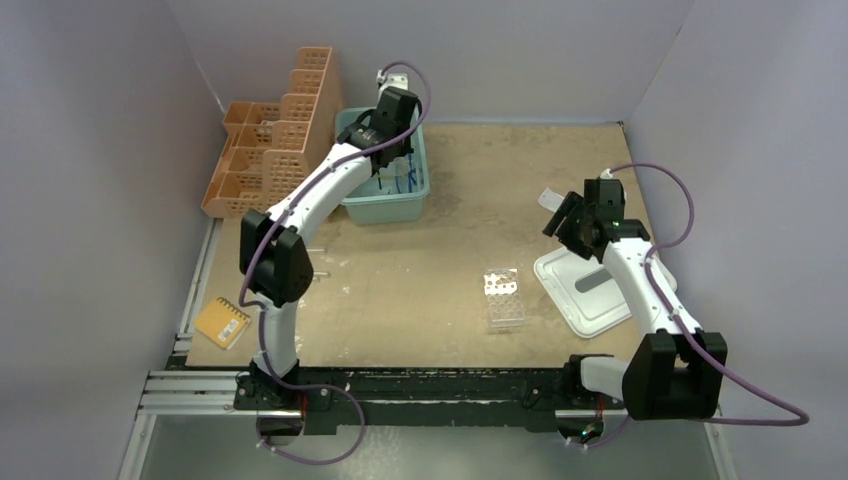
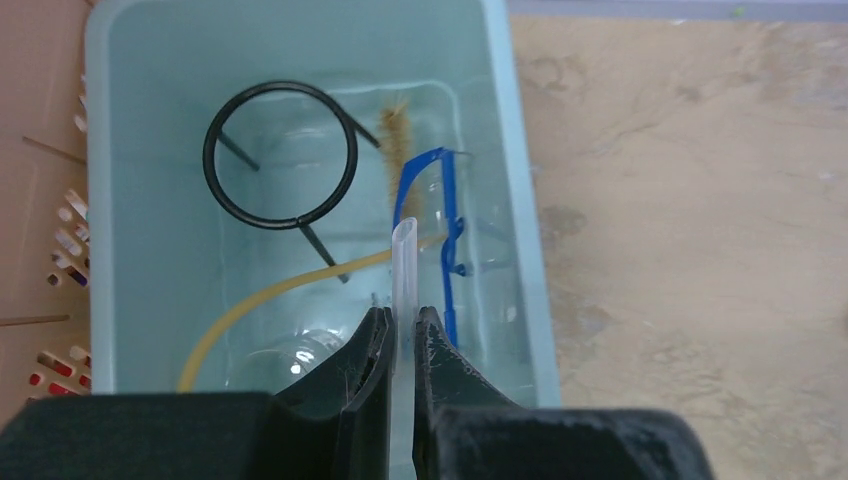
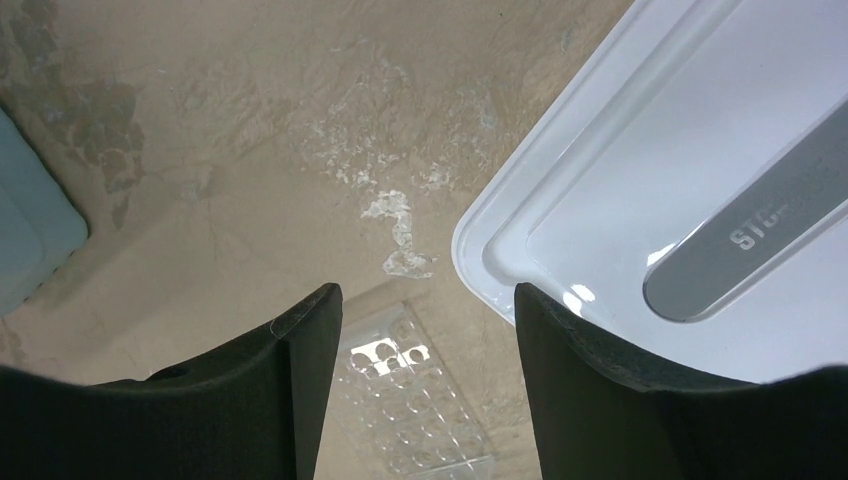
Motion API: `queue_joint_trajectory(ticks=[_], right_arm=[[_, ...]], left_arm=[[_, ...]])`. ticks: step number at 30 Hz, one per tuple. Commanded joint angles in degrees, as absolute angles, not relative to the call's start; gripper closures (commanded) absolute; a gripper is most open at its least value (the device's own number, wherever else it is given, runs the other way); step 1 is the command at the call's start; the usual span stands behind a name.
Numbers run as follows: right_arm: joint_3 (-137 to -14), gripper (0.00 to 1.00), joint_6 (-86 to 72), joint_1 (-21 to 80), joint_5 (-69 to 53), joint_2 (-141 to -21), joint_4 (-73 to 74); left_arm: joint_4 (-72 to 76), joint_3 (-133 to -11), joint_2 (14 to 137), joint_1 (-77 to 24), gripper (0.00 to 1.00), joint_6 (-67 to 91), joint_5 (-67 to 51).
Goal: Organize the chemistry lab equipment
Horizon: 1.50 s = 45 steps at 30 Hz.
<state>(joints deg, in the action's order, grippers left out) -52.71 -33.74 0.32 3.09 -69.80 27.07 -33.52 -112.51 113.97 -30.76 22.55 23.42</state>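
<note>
Over teal bin: left gripper, clamped on clear tube. Well apart from bin: right gripper, jaws spread.

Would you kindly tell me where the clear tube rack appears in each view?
Top external: the clear tube rack, right of centre, left of the white lid.
Left wrist: not in it; the left hand holds a clear tube over the teal bin.
Right wrist: clear tube rack bottom centre, between the right hand's fingers.
Shared landmark: the teal bin, upper left in top external, left edge in right wrist.
</note>
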Motion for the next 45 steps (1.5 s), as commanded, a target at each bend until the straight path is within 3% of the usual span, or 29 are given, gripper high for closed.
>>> queue_joint_trajectory(ticks=[1, 16, 27, 34, 42, 45], right_arm=[[-55.2, 0.34, -34.7, 0.2, 3.3, -70.7, 26.3], [-55.2, 0.34, -34.3, 0.1, 3.2, -72.1, 25.9], [-60.2, 0.34, -32.3, 0.1, 5.2, -76.3, 24.1], [-68.4, 0.33, -31.0, -1.0, 8.9, -83.7, 22.9], [-82.4, 0.31, -27.8, -4.3, 12.6, -101.3, 23.4], [-87.2, 0.30, -25.6, -6.4, 9.0, -108.5, 23.8]], left_arm=[[-34.2, -111.9, 118.0, -29.6, 1.00, 25.6, 27.2], [-33.5, -107.3, 122.3, -28.1, 0.97, 28.6, 22.2], [-38.0, -111.9, 123.6, -27.9, 0.70, 28.2, 18.4], [-39.7, -114.0, 119.3, -27.4, 0.45, 27.4, 15.6], [-38.3, -110.4, 109.5, -27.5, 0.40, 25.8, 6.1], [-35.4, -105.4, 104.1, -27.6, 0.39, 23.7, -2.7]])
